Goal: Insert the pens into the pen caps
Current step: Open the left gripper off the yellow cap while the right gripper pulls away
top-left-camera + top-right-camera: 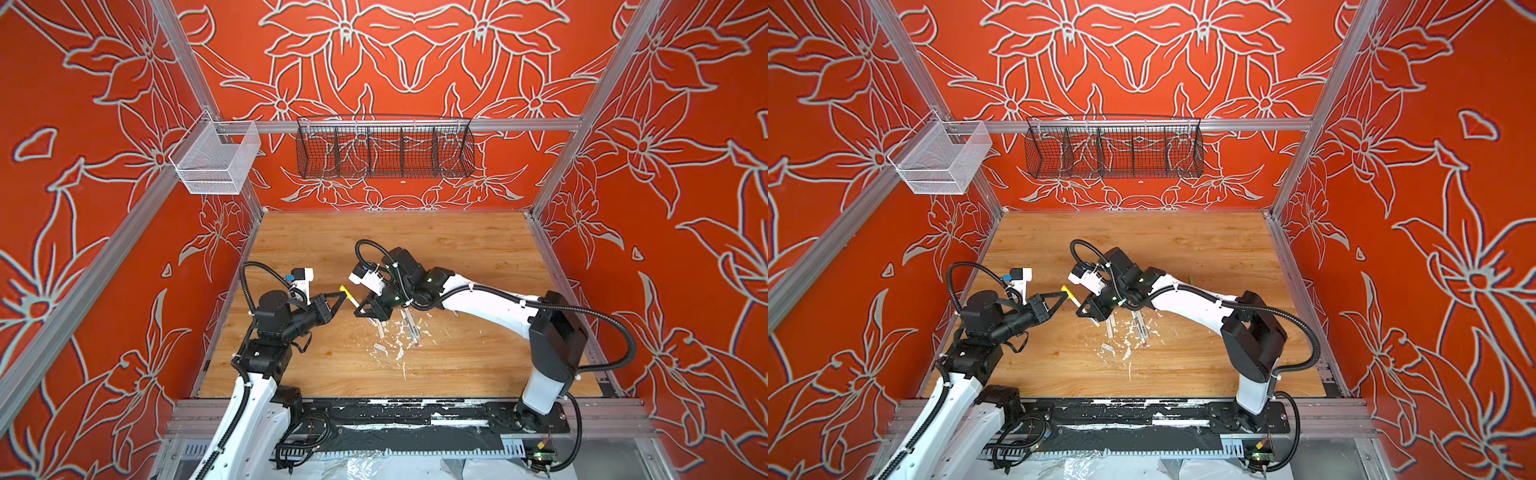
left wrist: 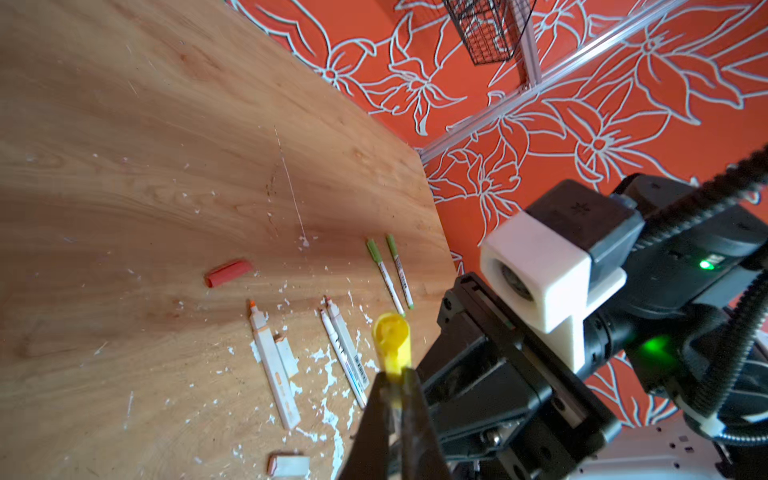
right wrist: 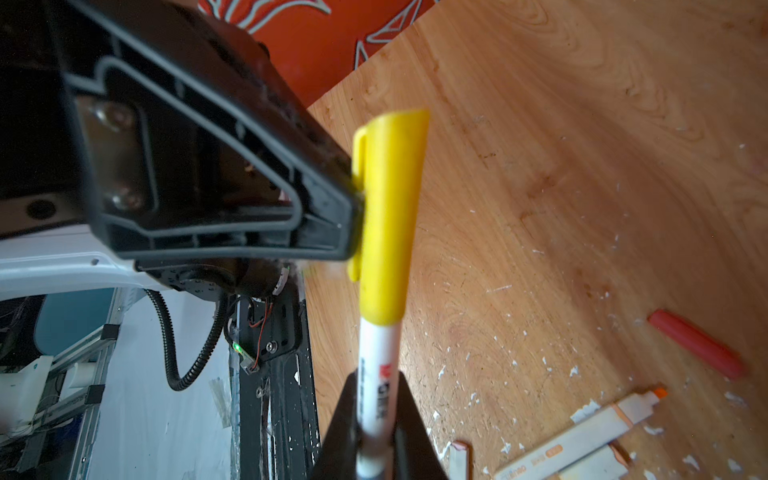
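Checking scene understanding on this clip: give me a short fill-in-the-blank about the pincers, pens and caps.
The right pincer grips a white pen whose cap is ____.
The ____ pincer flanks that cap with its tips.
The loose red cap lies on the wooden ____.
Two slim pens lying side by side wear ____ caps.
Missing words: yellow; left; table; green.

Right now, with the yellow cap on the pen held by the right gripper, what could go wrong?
1. The left gripper has its tips at the yellow cap; if it isn't fully seated, pulling away could drag it off the white pen.
2. The right gripper holds that pen near loose markers; lowering it carelessly might scatter them.
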You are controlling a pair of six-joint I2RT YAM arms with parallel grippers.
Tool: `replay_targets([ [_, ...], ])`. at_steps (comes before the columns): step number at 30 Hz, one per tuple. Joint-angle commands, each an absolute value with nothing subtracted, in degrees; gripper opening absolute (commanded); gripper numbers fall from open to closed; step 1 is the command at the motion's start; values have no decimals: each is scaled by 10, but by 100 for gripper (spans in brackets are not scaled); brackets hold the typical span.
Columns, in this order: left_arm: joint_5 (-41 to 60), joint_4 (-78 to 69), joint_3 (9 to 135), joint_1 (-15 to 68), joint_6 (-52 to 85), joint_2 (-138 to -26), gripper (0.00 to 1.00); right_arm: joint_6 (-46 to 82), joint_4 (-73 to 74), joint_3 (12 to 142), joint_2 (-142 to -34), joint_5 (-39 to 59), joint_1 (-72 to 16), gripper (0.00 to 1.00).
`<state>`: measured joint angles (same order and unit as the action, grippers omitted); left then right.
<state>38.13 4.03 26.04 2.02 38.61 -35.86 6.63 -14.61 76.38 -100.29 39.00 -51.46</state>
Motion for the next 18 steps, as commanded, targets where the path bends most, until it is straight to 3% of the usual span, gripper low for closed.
replay_targets([
  [1, 394, 44, 277, 9, 378, -355, 41, 63, -133, 733, -969, 385, -519, 0],
  [4, 386, 65, 290, 2, 369, -348, 68, 74, -149, 706, -963, 362, -508, 0],
  [10, 363, 141, 313, -3, 347, -315, 98, 97, -220, 690, -956, 278, -462, 0],
  [18, 374, 279, 376, -4, 292, -296, 97, 88, -361, 722, -1001, 100, -360, 0],
])
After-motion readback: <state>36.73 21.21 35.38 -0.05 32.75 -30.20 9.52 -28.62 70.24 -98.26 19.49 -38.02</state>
